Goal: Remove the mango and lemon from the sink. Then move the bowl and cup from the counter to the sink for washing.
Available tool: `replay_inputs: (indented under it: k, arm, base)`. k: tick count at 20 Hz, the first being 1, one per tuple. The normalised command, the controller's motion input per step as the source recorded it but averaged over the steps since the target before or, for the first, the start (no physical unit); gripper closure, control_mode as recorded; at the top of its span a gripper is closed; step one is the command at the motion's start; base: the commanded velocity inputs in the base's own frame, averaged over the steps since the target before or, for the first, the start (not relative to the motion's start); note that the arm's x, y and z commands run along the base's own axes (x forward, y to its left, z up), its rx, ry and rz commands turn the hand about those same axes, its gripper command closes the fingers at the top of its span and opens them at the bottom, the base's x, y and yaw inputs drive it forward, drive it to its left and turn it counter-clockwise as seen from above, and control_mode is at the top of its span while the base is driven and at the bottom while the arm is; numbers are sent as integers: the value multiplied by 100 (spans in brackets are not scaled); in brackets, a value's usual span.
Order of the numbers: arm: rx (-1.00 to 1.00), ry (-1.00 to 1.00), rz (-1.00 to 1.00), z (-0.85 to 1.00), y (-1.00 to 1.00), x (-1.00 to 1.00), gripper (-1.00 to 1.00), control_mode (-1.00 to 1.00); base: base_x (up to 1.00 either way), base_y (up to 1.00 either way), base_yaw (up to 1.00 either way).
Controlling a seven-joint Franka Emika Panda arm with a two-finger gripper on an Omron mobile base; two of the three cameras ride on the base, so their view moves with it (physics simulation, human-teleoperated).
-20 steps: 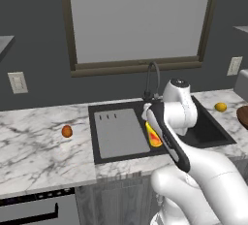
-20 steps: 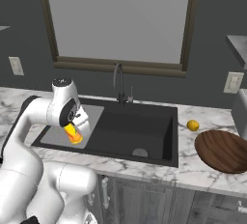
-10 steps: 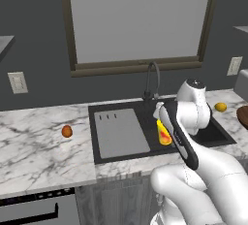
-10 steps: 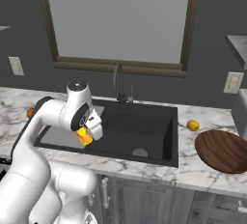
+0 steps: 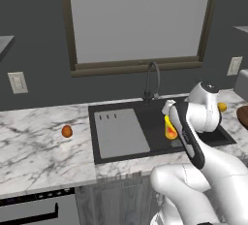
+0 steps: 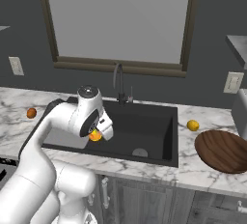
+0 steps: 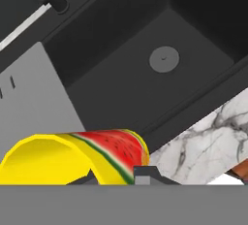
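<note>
- A large framed window fills the dark wall.
- White wall outlets: one at left, another at right.
- Grey cabinet fronts sit below.

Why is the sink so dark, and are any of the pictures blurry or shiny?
Left base view: sharp, with flat, even light; the sink is simply black, and only its grey panel looks pale. Right base view: no glare on the counter, only soft shade inside the basin. Hand view: the cup sits huge and cut off at the edge, a little soft because it is so near.
</note>
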Motion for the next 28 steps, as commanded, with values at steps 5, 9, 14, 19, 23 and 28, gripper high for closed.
replay_inputs:
  k: [5,9,14,19,23,28]
  arm:
    - [0,-3,0,-3,-17,16,100,-100]
    - [0,0,0,-2,-13,25,100,-100]
    - [0,0,0,-4,-20,25,100,-100]
    - [0,1,0,-6,-25,20,100,-100]
    - [0,0,0,-11,-26,12,100,-100]
    - [0,0,4,-15,-23,7,100,-100]
  base:
    - [0,0,0]
    - [0,0,0]
    - [0,0,0]
    - [0,0,0]
    - [0,0,0]
    - [0,0,0]
